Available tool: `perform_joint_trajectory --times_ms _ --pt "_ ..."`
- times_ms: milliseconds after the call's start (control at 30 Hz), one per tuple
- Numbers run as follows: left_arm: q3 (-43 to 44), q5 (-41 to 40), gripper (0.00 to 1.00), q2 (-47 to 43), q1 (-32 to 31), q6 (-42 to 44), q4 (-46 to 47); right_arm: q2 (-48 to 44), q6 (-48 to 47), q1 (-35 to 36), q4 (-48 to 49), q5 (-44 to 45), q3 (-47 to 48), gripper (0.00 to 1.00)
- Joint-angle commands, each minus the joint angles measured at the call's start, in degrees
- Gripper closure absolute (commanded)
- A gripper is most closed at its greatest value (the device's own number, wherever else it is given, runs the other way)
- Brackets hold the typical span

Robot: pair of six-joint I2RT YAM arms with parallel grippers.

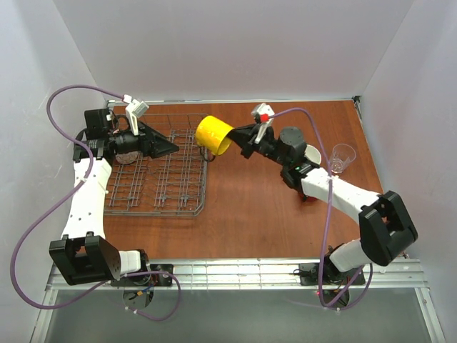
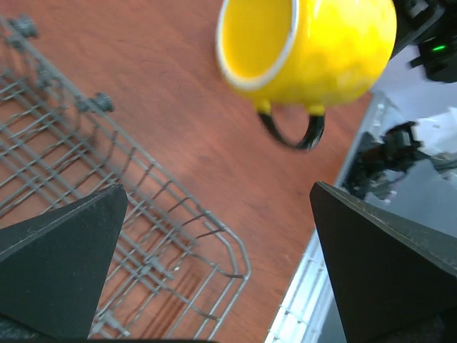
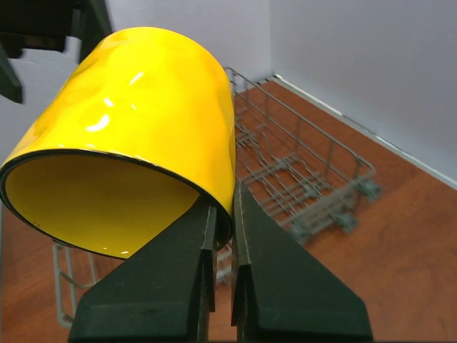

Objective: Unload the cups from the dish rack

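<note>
My right gripper (image 1: 235, 138) is shut on the rim of the yellow mug (image 1: 213, 134) and holds it tilted in the air by the far right corner of the grey wire dish rack (image 1: 156, 212). In the right wrist view the fingers (image 3: 264, 264) pinch the mug's wall (image 3: 143, 107), one inside and one outside. My left gripper (image 1: 171, 146) is open and empty over the rack. Its view shows the rack's corner (image 2: 239, 251) below and the yellow mug (image 2: 307, 43) ahead. The clear glass tumbler (image 1: 343, 157) stands on the table at the right. A mug with a white inside (image 1: 313, 153) stands behind the right arm.
A small red object (image 1: 308, 197) shows under the right forearm. The rack also shows in the right wrist view (image 3: 307, 179), near the back wall. Something pale sits in the rack under my left wrist (image 1: 126, 156), mostly hidden. The table's front edge has a metal rail (image 1: 235, 271).
</note>
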Motion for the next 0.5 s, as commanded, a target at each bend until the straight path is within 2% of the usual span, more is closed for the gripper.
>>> perform_joint_trajectory --times_ms 0,33,133,167,233,267,367,467 --pt "2.7 -8.5 0.02 -2.2 -0.1 -0.4 1.0 -5.2 3.6 -5.4 -9.7 1.8 3.1 0.99" --pt "2.9 -10.2 0.02 -2.5 -0.1 0.1 0.8 -5.7 2.1 -6.3 -20.5 2.0 4.0 0.99" --pt "2.9 -16.4 0.02 -3.0 -0.2 1.8 0.7 -6.7 -1.5 -8.8 -38.8 6.4 11.0 0.99" --pt "2.7 -17.7 0.02 -3.0 -0.1 2.4 0.7 -6.4 -4.0 -8.8 -51.1 10.7 12.7 0.99" --pt "2.7 -20.2 0.02 -3.2 -0.1 3.4 0.7 -6.2 -5.6 -8.8 -60.2 15.4 16.4 0.99" --pt "2.7 -20.7 0.02 -3.1 -0.1 3.8 0.7 -5.9 -6.5 -8.9 -67.9 16.6 17.3 0.99" --pt "2.7 -22.7 0.02 -2.5 -0.1 4.2 1.1 -5.0 -7.6 -9.0 -79.3 18.9 20.1 0.99" --pt "3.0 -24.6 0.02 -2.0 -0.1 4.9 0.8 -3.7 -7.8 -9.0 -85.2 18.9 20.4 0.99"
